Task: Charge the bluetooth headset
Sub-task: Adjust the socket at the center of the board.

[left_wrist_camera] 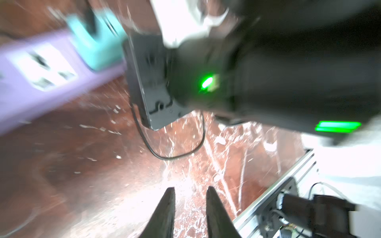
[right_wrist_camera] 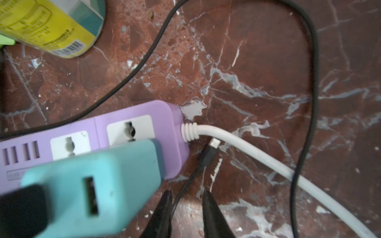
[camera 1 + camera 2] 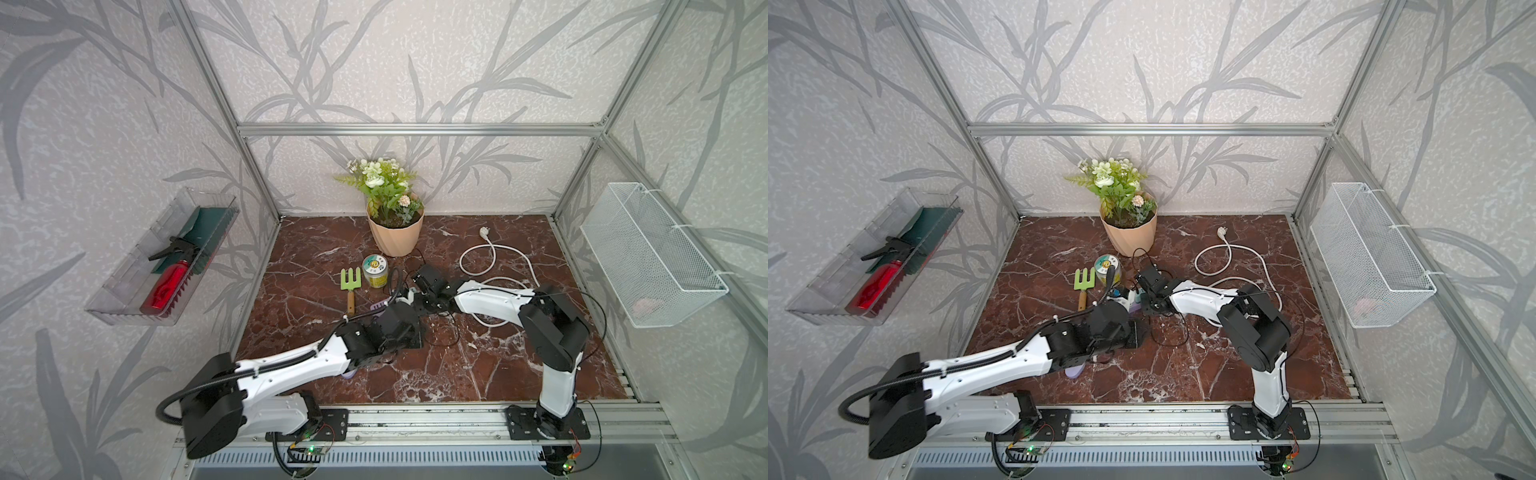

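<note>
The bluetooth headset [image 3: 1074, 371], a smooth lavender oval, lies on the red-brown veined marble counter [image 2: 257, 68]. In both top views it is half hidden beneath the left arm's white forearm. The left fingers [image 1: 165, 214], dark tapered wedges, stand slightly parted with nothing between them. The right fingers [image 2: 212, 216] are also parted; a thin black cable [image 2: 206, 158] with a metal tip runs through their gap. Just beside it, a matte lavender power strip [image 2: 160, 123] carries a teal cube charger [image 2: 115, 175] and a ribbed white cord [image 2: 247, 148].

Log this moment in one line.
left gripper: open, empty | right gripper: open, astride black cable | teal charger: in purple power strip | bluetooth headset: on table, partly hidden
</note>
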